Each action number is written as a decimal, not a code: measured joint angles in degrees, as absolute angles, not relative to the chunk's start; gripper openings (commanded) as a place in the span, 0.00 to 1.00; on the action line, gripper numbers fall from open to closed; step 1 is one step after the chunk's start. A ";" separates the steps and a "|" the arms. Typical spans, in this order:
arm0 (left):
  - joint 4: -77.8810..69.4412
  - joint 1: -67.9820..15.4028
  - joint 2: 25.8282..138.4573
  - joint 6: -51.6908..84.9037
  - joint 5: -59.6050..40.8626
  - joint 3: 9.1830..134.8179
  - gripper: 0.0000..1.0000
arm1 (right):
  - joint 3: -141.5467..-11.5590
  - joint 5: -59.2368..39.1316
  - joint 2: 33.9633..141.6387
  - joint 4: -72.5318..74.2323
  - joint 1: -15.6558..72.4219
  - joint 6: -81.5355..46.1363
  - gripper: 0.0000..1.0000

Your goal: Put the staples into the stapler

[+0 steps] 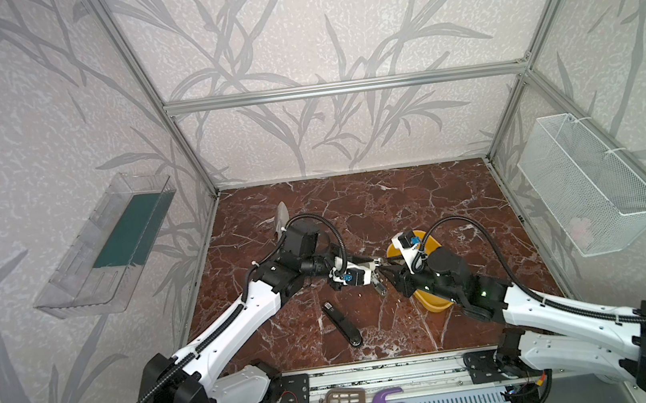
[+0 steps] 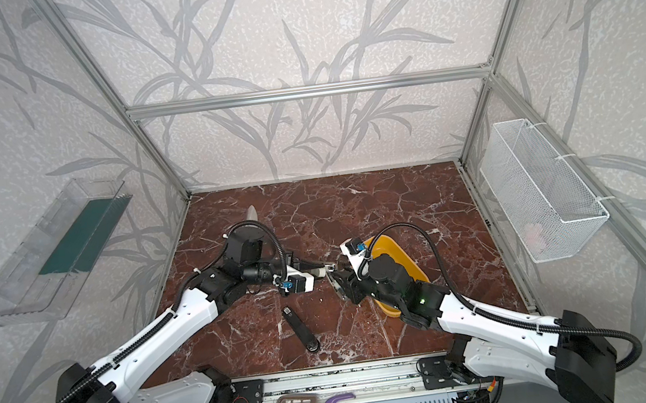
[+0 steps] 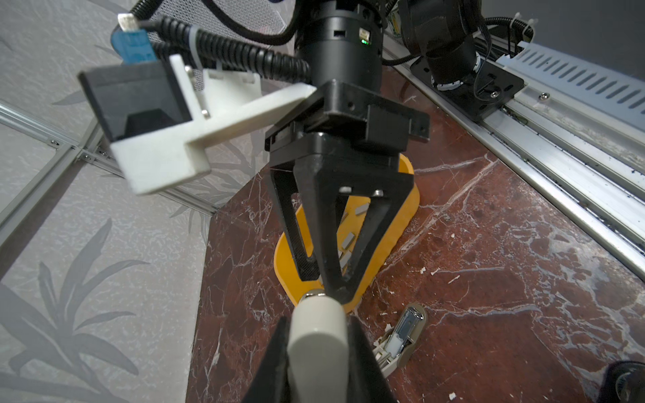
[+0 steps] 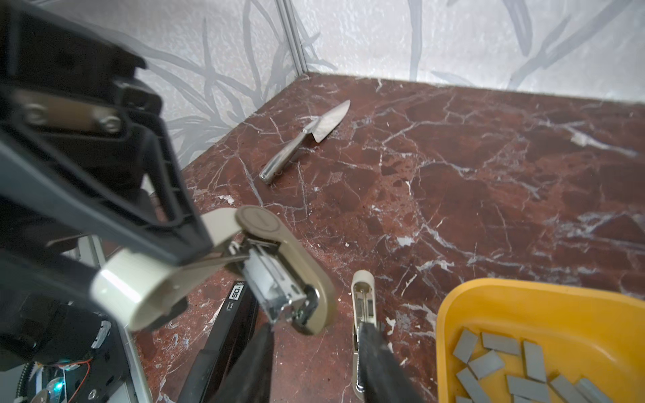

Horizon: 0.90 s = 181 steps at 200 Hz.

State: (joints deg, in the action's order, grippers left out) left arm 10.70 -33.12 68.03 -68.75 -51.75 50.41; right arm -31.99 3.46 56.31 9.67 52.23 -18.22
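The red marble table (image 1: 397,202) is carrying everything. The yellow tray (image 4: 453,300) is sitting just beside the right pincer (image 4: 316,336), on the side facing away from the left pincer (image 3: 318,324), and in both top views the right arm is covering much of it. The black stapler (image 1: 343,325) is lying shut on the table, nearer the robot's base than both pincers. Its long axis is running from a labelled end close under the 2 pincers diagonally back toward the base rail. The left pincer is pinching a cream stapler (image 4: 289,244) by its lid, seemingly off the table and hinged open, so the metal magazine is pointing toward the right pincer. A 2nd cream stapler (image 4: 363,296) is lying on the table under the right pincer. The right pincer's jaws are standing somewhat apart with nothing visible between them, 1 finger touching or nearly touching the magazine's tip. The staples (image 4: 502,363) are lying loose in the tray as many short grey strips. In my judgement the right arm is the free one and is sitting nearer the staples. Any pick is therefore turning on swinging that pincer sideways, away from the left pincer, over the tray rim.
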 measured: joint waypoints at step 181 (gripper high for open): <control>14.79 -32.97 70.02 -68.55 -54.46 50.41 0.00 | -28.86 -2.11 46.65 13.82 52.62 -13.43 0.19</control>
State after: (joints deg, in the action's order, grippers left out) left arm 14.79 -32.97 70.02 -68.55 -54.46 50.41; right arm -28.86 -2.11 46.65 13.82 52.62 -13.43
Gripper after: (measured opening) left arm 0.206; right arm 0.213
